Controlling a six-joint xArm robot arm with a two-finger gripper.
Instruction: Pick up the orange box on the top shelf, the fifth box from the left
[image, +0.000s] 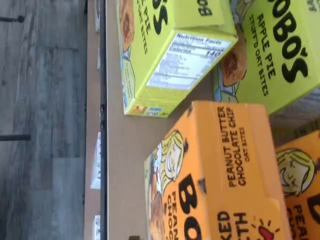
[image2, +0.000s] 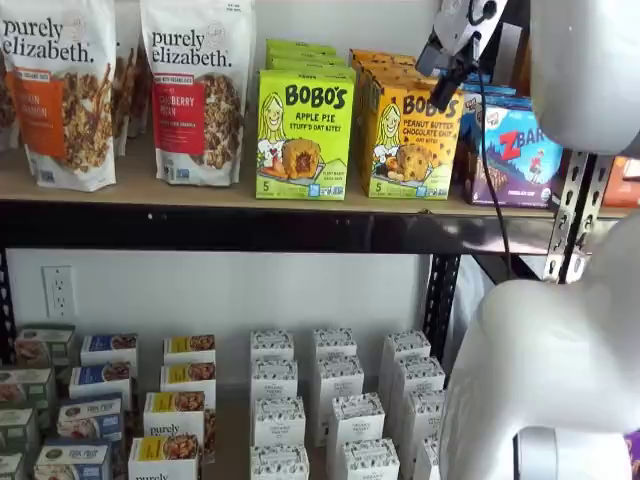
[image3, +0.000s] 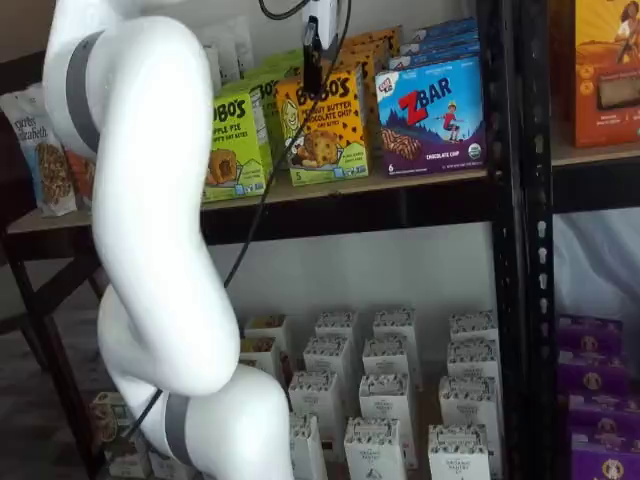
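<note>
The orange box (image2: 405, 140) stands upright on the top shelf (image2: 140, 187), between a lime-green Bobo's Apple Pie box (image2: 305, 132) and a blue-purple ZBar box (image2: 515, 150). It also shows in a shelf view (image3: 325, 128) and takes up the lower part of the wrist view (image: 220, 170), where its top face is seen from above. My gripper (image2: 447, 72) hangs just in front of the orange box, apart from it. In a shelf view its black fingers (image3: 312, 62) hang in front of the box's upper edge. The fingers are open and they hold nothing.
More orange boxes (image: 302, 185) stand behind the front one, and lime-green boxes (image: 165, 55) beside it. Two Purely Elizabeth bags (image2: 195, 90) stand further left. The black front beam (image2: 220, 228) runs under the shelf. Small white cartons (image2: 335, 400) fill the lower shelf. My white arm (image3: 150, 220) stands in front.
</note>
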